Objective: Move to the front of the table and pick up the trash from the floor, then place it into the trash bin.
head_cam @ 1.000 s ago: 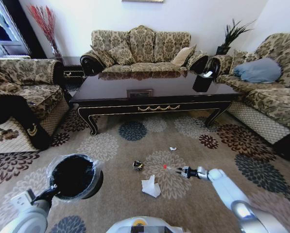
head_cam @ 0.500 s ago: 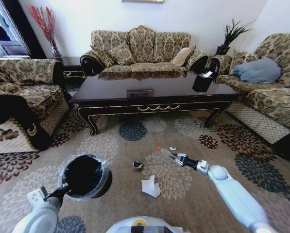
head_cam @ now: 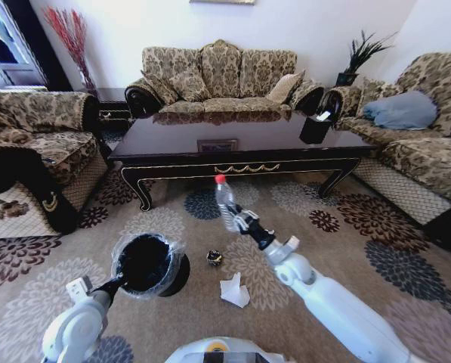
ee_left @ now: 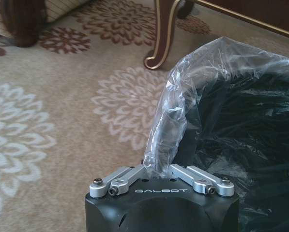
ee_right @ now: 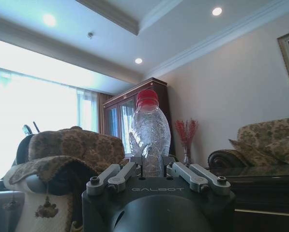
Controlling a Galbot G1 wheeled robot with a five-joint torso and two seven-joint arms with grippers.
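Right gripper (head_cam: 240, 221) is raised mid-air in front of the bench (head_cam: 233, 144), jaws closed on the lower part of the clear plastic bottle (head_cam: 225, 203); red cap up, bottle roughly upright and tilted slightly left. In the right wrist view the bottle (ee_right: 149, 133) stands between the jaws.

Left gripper (head_cam: 119, 283) is low at near left, jaws clamped on the rim of the trash bin (head_cam: 146, 261), which it holds tilted with the mouth facing up toward the camera. The left wrist view shows the jaws pinching the clear bag liner (ee_left: 175, 116) at the rim.

Crumpled white paper (head_cam: 234, 290) lies on the carpet (head_cam: 338, 249) near centre. Small dark lump (head_cam: 214, 258) sits just beyond it, right of the bin.
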